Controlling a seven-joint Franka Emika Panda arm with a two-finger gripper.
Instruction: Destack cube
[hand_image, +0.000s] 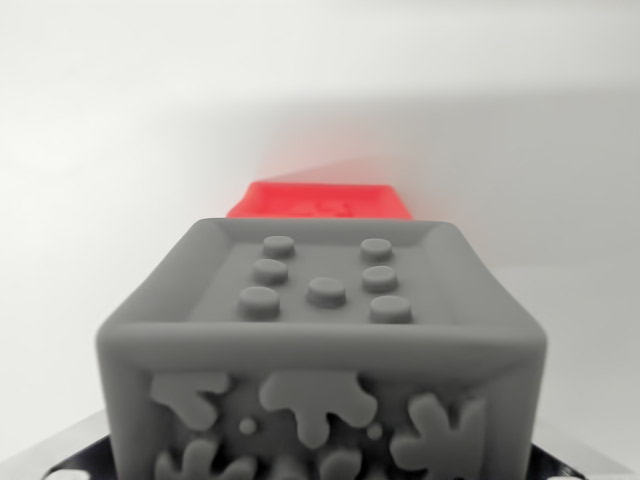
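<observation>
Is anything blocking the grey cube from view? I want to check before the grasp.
Nothing visible stands in front of the grey moulded cube with raised studs; it fills the wrist view's foreground. A red cube sits behind it. The pincer shows at the bottom corners.

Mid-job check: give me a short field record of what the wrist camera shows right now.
nearest object: grey moulded cube with raised studs on top, filling the lower frame
behind it: red block, blurred, only its top showing
contact between them: cannot tell
surface: white
gripper: dark parts at the bottom corners, jaw state cannot be told
</observation>
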